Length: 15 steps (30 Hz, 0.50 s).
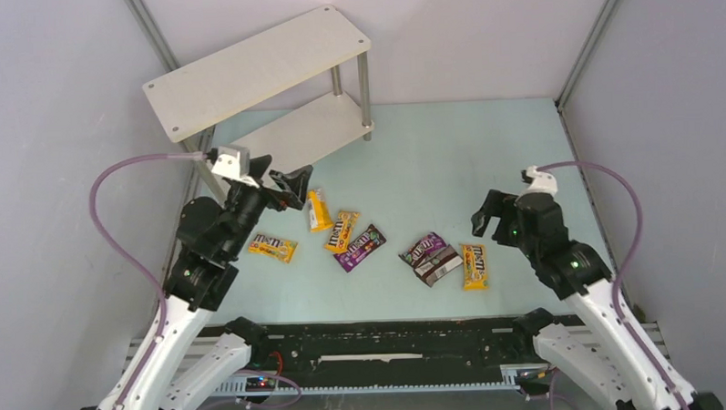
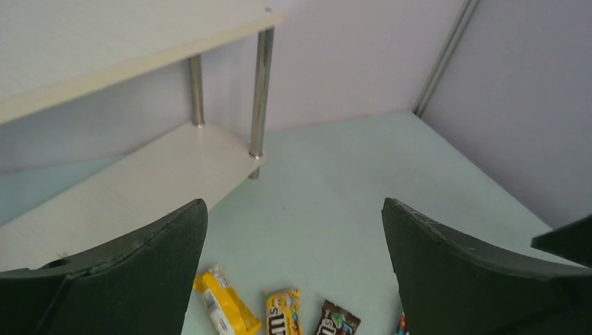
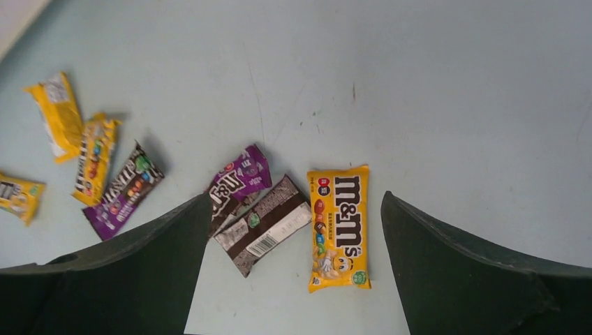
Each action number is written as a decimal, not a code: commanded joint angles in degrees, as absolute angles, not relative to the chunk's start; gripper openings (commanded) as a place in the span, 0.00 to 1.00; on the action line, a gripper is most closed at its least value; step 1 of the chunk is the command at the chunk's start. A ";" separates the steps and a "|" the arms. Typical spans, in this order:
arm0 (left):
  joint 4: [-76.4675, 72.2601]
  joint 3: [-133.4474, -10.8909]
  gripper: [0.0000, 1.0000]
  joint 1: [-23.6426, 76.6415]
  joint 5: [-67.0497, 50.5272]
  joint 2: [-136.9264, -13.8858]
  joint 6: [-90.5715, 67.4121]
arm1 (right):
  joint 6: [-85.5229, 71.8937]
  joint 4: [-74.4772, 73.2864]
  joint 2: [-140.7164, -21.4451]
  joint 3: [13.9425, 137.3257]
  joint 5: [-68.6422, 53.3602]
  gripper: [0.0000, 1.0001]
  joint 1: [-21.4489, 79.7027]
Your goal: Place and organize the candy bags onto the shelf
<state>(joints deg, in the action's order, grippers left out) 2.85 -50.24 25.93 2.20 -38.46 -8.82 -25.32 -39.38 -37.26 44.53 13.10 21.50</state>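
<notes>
Seven candy bags lie flat on the pale green table. Three yellow ones (image 1: 272, 248), (image 1: 318, 209), (image 1: 342, 230) and a purple one (image 1: 359, 248) lie left of centre. A purple one (image 1: 422, 249), a dark brown one (image 1: 439, 268) and a yellow one (image 1: 474, 266) lie to the right. The two-tier shelf (image 1: 254, 67) stands at the back left, with nothing on either board. My left gripper (image 1: 290, 185) is open and empty, by the lower board's front corner (image 2: 139, 188). My right gripper (image 1: 495, 220) is open and empty above the yellow bag (image 3: 338, 227) and the brown bag (image 3: 265, 223).
Grey walls with metal corner posts (image 1: 591, 42) close in the table on three sides. A black rail (image 1: 392, 345) runs along the near edge between the arm bases. A pink cable loops off each wrist.
</notes>
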 commanded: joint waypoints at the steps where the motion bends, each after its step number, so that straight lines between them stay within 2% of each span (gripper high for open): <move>1: 4.82 -50.04 1.00 24.97 -3.66 -40.80 -11.93 | -26.37 -36.02 -44.77 45.81 16.23 1.00 25.38; 9: 6.85 -50.03 1.00 24.42 -7.70 -43.01 -14.12 | -27.35 -36.56 -56.29 46.21 17.86 1.00 33.62; 15: 8.26 -50.70 1.00 24.26 -10.57 -45.01 -15.48 | -29.54 -35.82 -58.85 44.60 9.32 1.00 34.11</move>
